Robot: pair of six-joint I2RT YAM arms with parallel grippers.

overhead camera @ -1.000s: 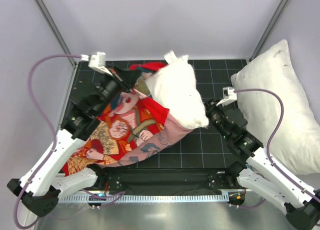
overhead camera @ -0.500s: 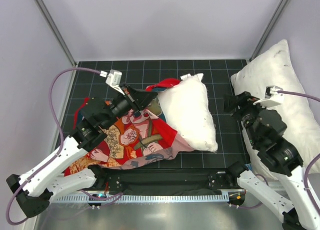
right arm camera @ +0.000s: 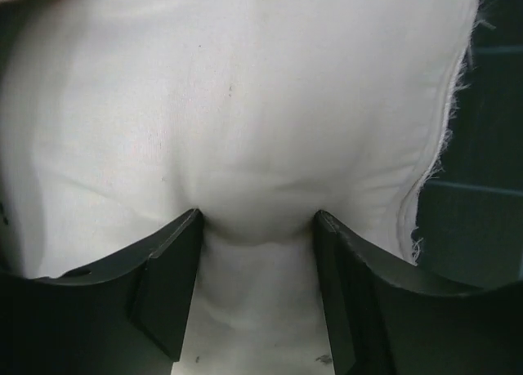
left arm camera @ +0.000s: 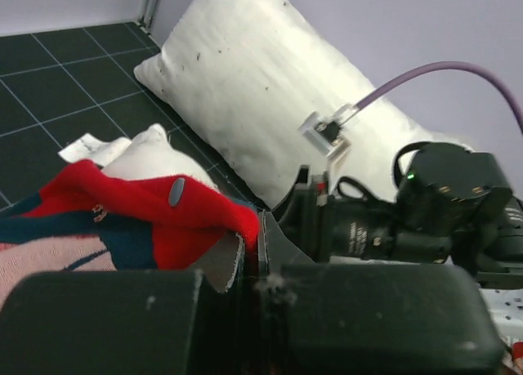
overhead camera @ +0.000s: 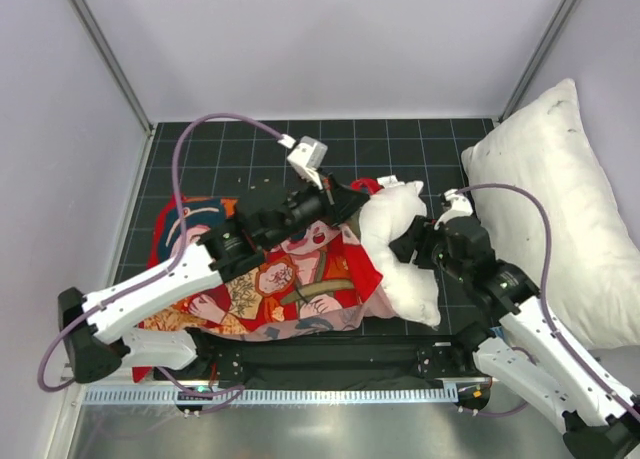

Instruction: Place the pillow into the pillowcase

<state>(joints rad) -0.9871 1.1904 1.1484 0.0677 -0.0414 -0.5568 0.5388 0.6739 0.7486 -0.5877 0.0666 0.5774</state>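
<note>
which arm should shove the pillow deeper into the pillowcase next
Right, probably. The right end effector is open, pressed into the pillow, ready to push. The left end effector is shut on the pillowcase, holding its mouth; releasing would likely let it sag.

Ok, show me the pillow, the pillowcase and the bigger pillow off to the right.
pillow point(overhead camera: 388, 229), top view, on its upper left bulge.
pillowcase point(overhead camera: 310, 294), top view, on the printed red front.
bigger pillow point(overhead camera: 585, 179), top view, on its white middle.
</note>
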